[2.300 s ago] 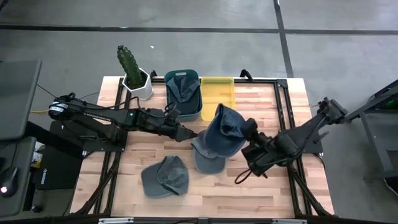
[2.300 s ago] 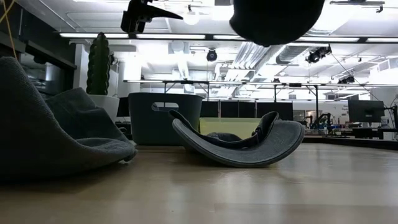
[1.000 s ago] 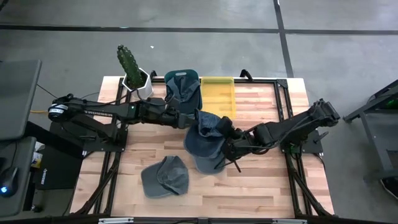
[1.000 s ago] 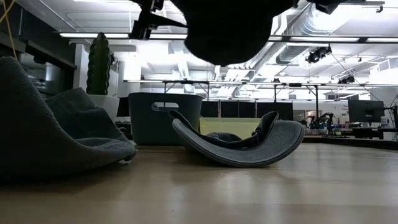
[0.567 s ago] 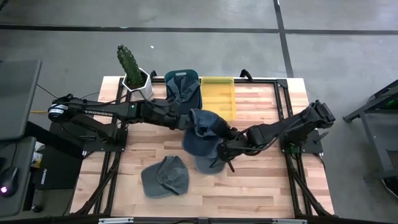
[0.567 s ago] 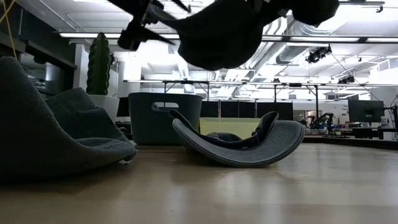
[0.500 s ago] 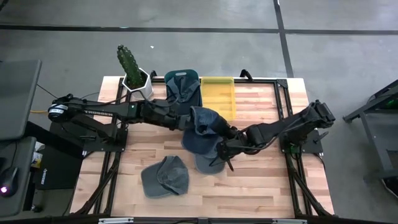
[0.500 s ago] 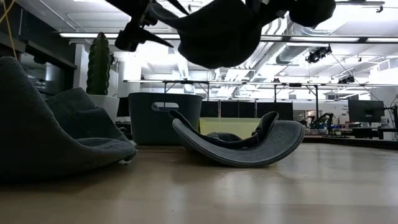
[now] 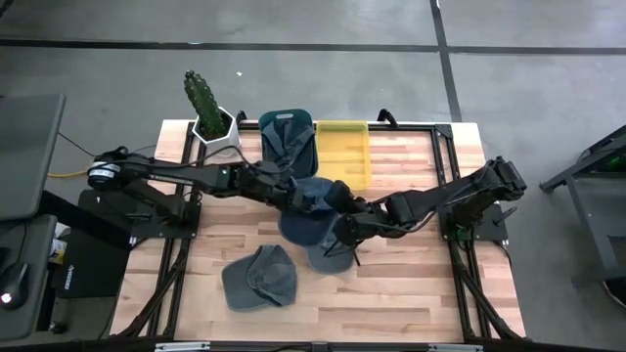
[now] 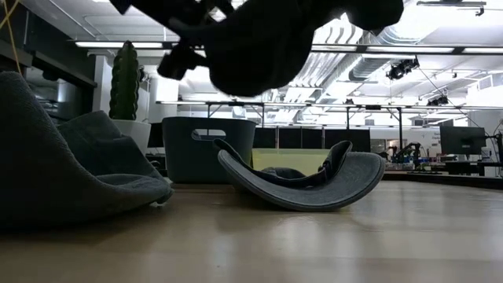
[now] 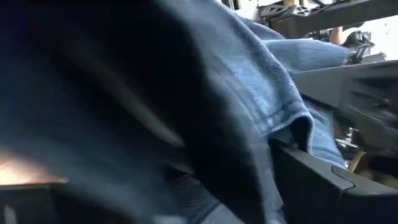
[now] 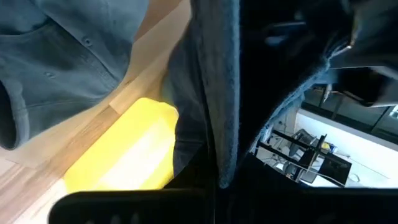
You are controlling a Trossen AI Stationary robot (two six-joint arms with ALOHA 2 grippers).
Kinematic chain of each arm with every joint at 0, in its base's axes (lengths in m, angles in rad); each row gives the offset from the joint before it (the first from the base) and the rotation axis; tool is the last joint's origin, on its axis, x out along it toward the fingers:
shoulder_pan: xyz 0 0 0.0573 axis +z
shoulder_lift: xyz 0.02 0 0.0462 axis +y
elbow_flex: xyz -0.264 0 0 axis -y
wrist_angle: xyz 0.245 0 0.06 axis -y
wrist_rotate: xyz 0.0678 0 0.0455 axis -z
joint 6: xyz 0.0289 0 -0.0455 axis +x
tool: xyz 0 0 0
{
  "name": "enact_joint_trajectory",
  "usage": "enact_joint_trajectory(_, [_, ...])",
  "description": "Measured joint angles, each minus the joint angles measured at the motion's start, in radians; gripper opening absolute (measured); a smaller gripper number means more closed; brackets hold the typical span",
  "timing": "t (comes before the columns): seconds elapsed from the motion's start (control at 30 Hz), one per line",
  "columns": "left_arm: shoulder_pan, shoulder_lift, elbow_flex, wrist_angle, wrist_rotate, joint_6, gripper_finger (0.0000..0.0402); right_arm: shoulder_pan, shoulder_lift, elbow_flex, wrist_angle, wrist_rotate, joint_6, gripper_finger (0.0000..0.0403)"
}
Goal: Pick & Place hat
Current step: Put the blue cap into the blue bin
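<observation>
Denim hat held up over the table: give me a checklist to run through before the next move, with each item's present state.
1. Right tool shut on the denim hat: ok.
2. Hat clear of the table, hanging above the upturned hat: ok.
3. Left tool at the hat's edge: ok; whether it actually has fabric between its fingers: cannot tell.
4. Dark bin has room: not ok to assume, a hat already lies in it.
5. Yellow bin empty: ok.
6. Third hat out of the way, near the front edge: ok.
</observation>
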Motion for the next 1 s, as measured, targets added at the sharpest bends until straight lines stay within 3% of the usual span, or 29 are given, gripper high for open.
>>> enact_joint_trajectory(0.27, [0.000,0.019,0.000,0.026,0.002,-0.017,0.0286,0.002,0.000,0.000,-0.052,-0.013,0.072,0.0010])
enact_joint_trajectory(0.37, [0.014,0.019,0.000,0.028,0.008,-0.008,0.0268,0.001,0.000,0.000,-0.070,-0.008,0.090,0.0010])
enact_joint_trajectory(0.5, [0.035,0.019,0.000,0.031,0.062,0.008,0.0196,0.002,0.000,0.000,-0.078,-0.008,0.099,0.0010])
enact_joint_trajectory(0.7, [0.055,0.019,0.000,0.036,0.119,0.072,0.0024,0.002,0.000,0.000,-0.094,-0.011,0.117,0.0010])
enact_joint_trajectory(1.0, [0.054,0.019,0.000,0.042,0.134,0.125,0.0004,0.002,0.000,0.000,-0.093,-0.006,0.135,0.0025])
